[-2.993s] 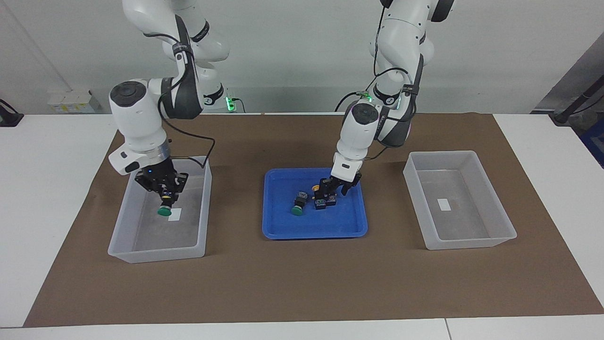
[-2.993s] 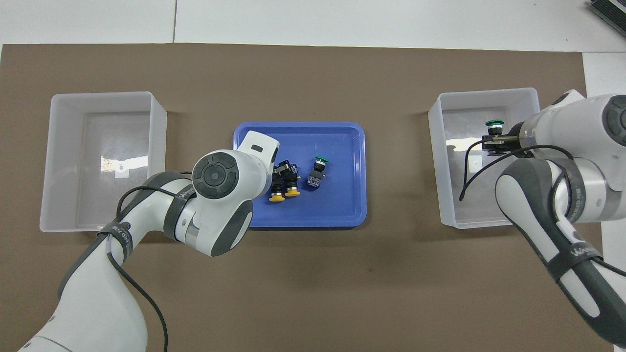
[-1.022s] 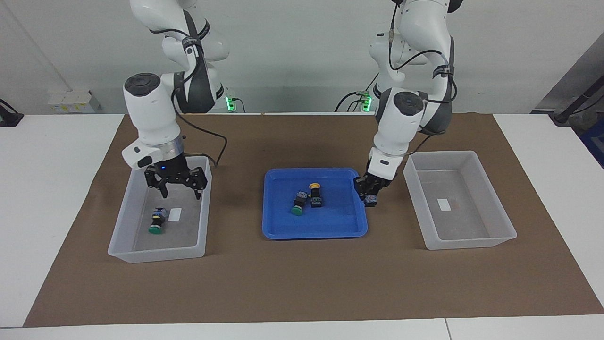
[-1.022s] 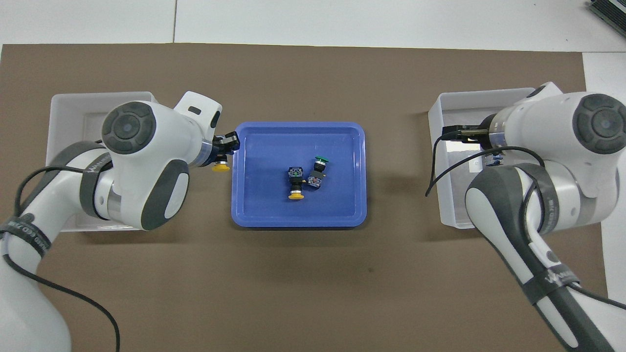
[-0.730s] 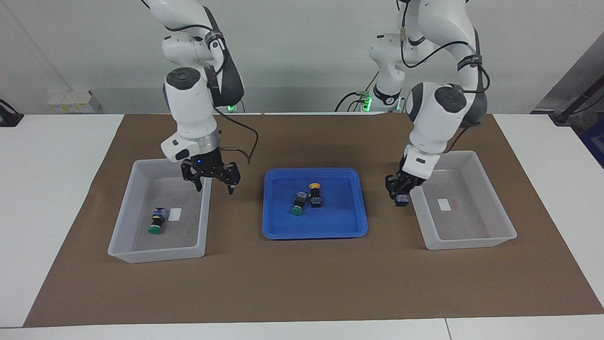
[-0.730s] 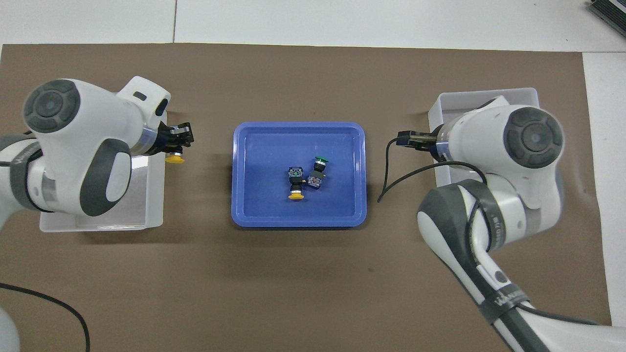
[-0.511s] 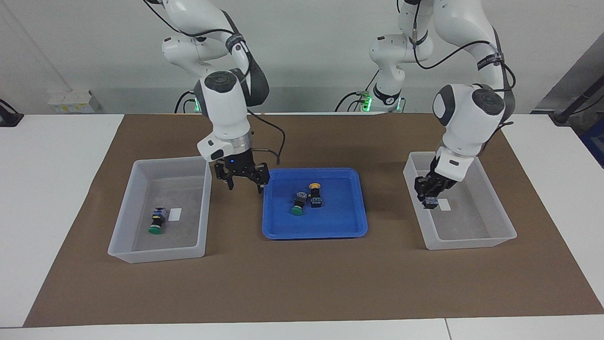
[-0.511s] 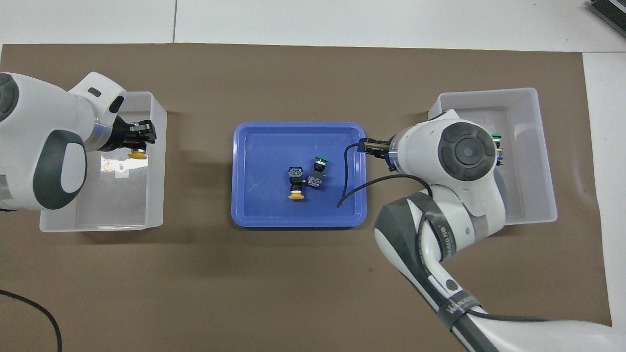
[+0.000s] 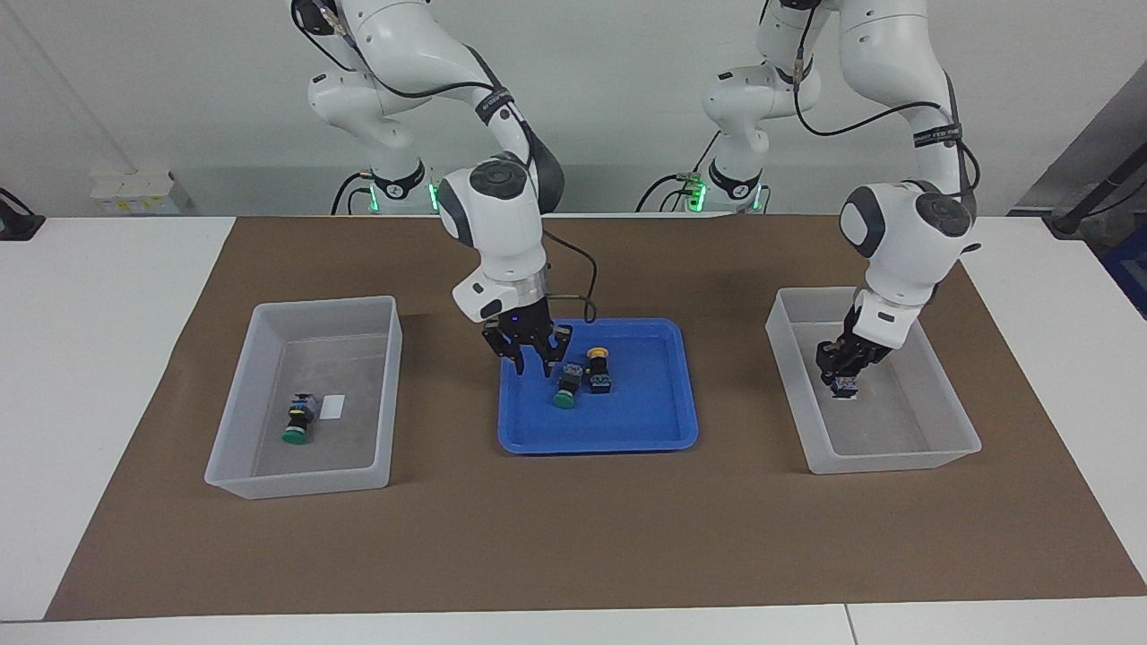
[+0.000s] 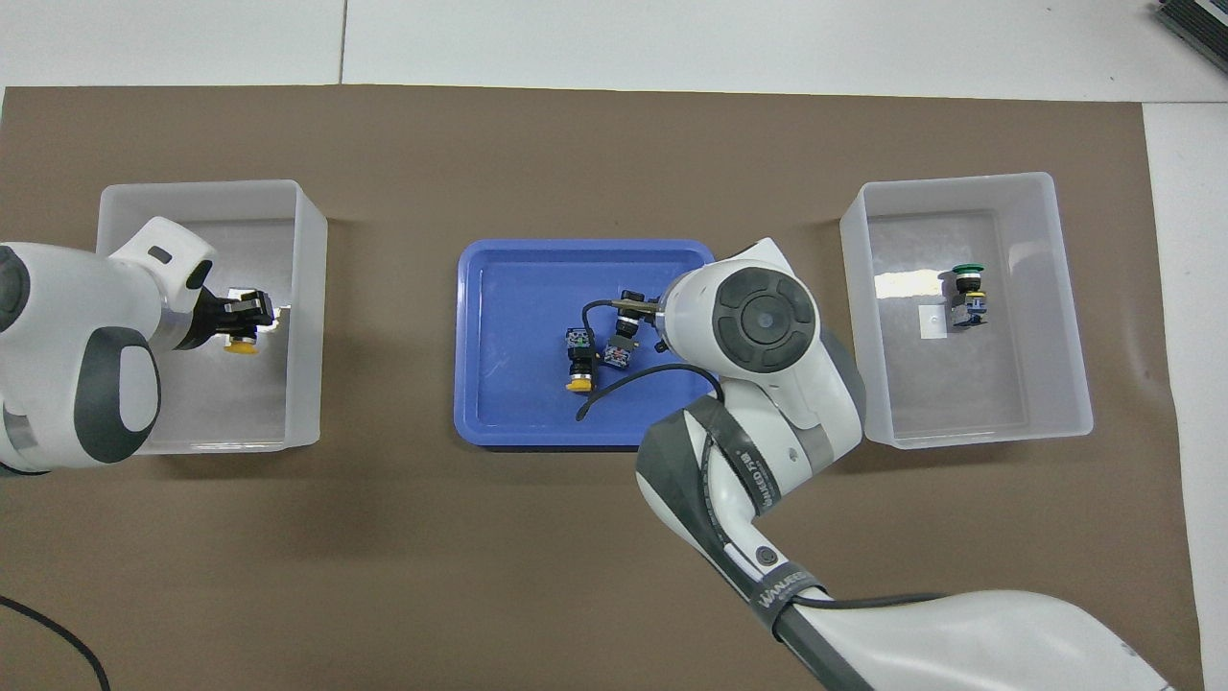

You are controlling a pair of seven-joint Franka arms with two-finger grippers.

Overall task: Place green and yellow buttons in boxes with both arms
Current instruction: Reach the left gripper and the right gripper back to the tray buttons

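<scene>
Facing view: low in the box (image 9: 950, 443) at the frame's right, the left gripper (image 9: 842, 372) is clenched on the held yellow button (image 9: 842, 387). The right gripper (image 9: 533, 358) hangs over the central blue tray (image 9: 627, 434) beside the tray green button (image 9: 564, 391), whose cap points toward the frame's bottom; this claw's state cannot be told. Overhead view: the held yellow button and the tray yellow button (image 10: 578, 360) lie lengthwise up-and-down, caps toward the frame's bottom, while the boxed green button (image 10: 967, 288) points its cap upward.

Bright, even light falls from above. Soft shadows lie beside the translucent whitish plastic bins (image 9: 305, 394) and the shallow blue plastic tray (image 9: 663, 430) on the brown mat (image 9: 573, 537). White glare patches glint on both bin floors. Focus stays sharp throughout.
</scene>
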